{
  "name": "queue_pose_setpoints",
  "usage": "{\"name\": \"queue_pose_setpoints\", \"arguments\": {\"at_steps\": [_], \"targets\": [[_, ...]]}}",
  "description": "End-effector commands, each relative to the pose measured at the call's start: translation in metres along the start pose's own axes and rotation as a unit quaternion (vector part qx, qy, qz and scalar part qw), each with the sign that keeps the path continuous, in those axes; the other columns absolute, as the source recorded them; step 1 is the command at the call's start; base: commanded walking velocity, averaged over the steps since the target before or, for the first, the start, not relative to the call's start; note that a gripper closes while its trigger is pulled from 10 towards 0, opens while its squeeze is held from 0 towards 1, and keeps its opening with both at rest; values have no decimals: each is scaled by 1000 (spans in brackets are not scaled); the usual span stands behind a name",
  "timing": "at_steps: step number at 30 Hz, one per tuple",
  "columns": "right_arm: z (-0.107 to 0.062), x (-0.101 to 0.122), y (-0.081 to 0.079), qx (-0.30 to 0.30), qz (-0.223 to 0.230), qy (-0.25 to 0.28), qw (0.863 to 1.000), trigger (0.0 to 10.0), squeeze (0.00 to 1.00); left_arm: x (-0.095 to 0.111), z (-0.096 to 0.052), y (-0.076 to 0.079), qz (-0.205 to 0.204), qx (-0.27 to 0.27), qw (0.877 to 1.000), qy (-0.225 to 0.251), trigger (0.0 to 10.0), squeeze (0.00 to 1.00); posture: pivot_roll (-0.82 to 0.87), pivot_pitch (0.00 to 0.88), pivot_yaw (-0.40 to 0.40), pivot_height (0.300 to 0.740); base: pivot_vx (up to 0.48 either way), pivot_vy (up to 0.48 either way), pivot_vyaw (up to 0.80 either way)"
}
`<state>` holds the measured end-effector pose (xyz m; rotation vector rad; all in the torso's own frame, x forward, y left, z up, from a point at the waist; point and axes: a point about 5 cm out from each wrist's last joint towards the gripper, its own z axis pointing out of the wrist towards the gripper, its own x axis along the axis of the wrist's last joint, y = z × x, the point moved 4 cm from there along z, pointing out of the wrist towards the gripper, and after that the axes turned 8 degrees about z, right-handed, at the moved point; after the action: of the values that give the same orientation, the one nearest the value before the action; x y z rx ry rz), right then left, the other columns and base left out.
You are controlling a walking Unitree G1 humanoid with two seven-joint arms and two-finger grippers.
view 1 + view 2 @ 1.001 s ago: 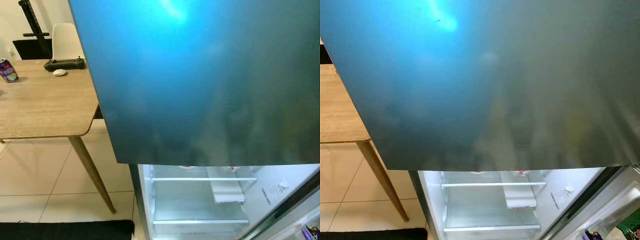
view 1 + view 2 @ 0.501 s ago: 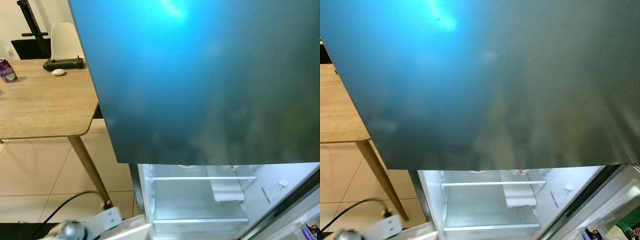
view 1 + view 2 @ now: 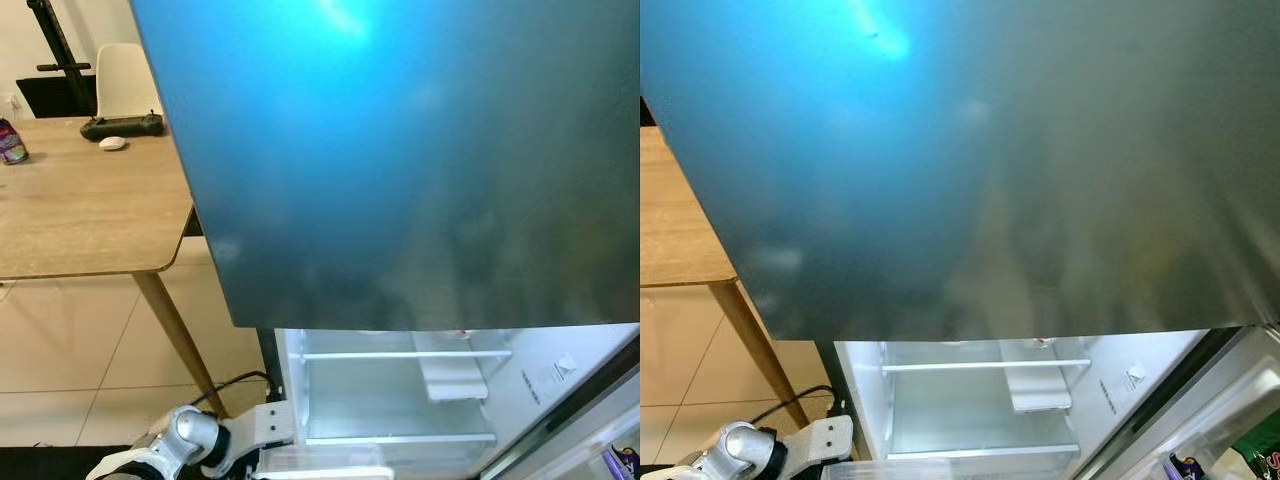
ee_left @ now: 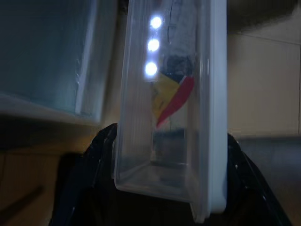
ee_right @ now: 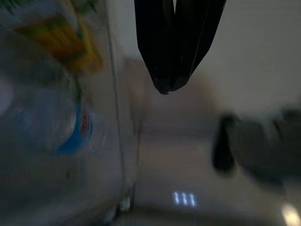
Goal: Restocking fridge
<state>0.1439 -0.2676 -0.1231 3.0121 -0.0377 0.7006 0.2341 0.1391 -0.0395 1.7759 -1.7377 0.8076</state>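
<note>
Left tool [image 4: 164, 188] grips clear container [image 4: 171, 117]; contents blurred.

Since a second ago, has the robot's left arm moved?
Yes. The left arm has come up into view toward the open fridge, beside the wooden table's leg, carrying a clear bin.

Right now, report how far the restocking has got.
Done: the fridge door stands open. In hand: the left end effector holds a clear plastic bin at the fridge's lower edge. Left: sliding the bin inside; the shelves look bare. The right end effector is shut and moving.
</note>
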Motion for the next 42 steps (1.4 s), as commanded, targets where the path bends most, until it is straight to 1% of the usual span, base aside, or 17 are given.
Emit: {"name": "queue_pose_setpoints", "arguments": {"at_steps": [1,5,8,9,10,11,12,14,16,17,18,21,26,27,28,36,42], "targets": [[0,34,-8,58,52,66,995,10000,0,34,3,-28,35,63,996,60,10000,0,-55,0,-17,740,0,0,0],[-7,77,-19,152,105,152,971,10000,0,44,6,-36,21,103,990,91,10000,0,-65,0,-16,740,0,0,0],[-25,124,-28,257,118,240,929,10000,0,51,9,-41,-24,136,982,133,10000,0,-69,0,-19,740,0,0,0],[-25,124,-28,257,118,240,929,10000,0,51,9,-41,-24,136,982,133,10000,0,-69,0,-19,740,0,0,0],[-38,140,-32,315,122,274,900,10000,1000,54,9,-42,-34,143,979,143,10000,0,-66,0,-24,740,0,0,0],[-42,144,-33,335,122,284,890,10000,1000,54,10,-42,-35,144,978,144,10000,0,-66,0,-24,740,0,0,0],[-42,144,-33,335,122,284,890,10000,1000,54,10,-42,-35,144,978,144,10000,0,-66,0,-24,740,0,0,0],[-58,159,-33,386,110,313,861,10000,1000,52,12,-38,-33,132,981,140,10000,0,-67,0,-23,740,0,0,0],[-83,170,-36,461,60,327,823,10000,1000,45,11,-32,-34,117,985,126,10000,0,-69,0,-19,740,0,0,0],[-85,171,-36,470,53,327,818,10000,1000,44,11,-32,-34,116,985,125,10000,0,-69,0,-19,740,0,0,0],[-85,171,-36,470,53,327,818,10000,1000,44,11,-32,-34,116,985,125,10000,0,-69,0,-19,740,0,0,0],[-95,172,-52,508,-31,299,807,10000,1000,39,8,-26,-38,91,988,121,10000,0,-69,0,-16,740,0,0,0],[-97,168,-60,521,-64,280,804,10000,1000,38,8,-25,-39,84,989,119,10000,0,-69,0,-15,740,0,0,0],[-86,143,-73,518,-174,189,816,10000,1000,36,8,-20,-38,57,991,116,10000,0,-67,0,-14,740,0,0,0],[-80,135,-75,509,-212,158,819,10000,1000,36,8,-17,-38,44,992,116,10000,0,-66,0,-11,740,0,0,0],[-89,136,-74,527,-215,145,809,10000,1000,35,7,-11,-34,21,992,116,10000,0,-59,0,-7,740,0,0,0],[-86,127,-84,538,-223,124,803,10000,1000,37,6,-6,-25,-2,992,123,10000,0,-55,0,-3,740,0,0,0]]}}
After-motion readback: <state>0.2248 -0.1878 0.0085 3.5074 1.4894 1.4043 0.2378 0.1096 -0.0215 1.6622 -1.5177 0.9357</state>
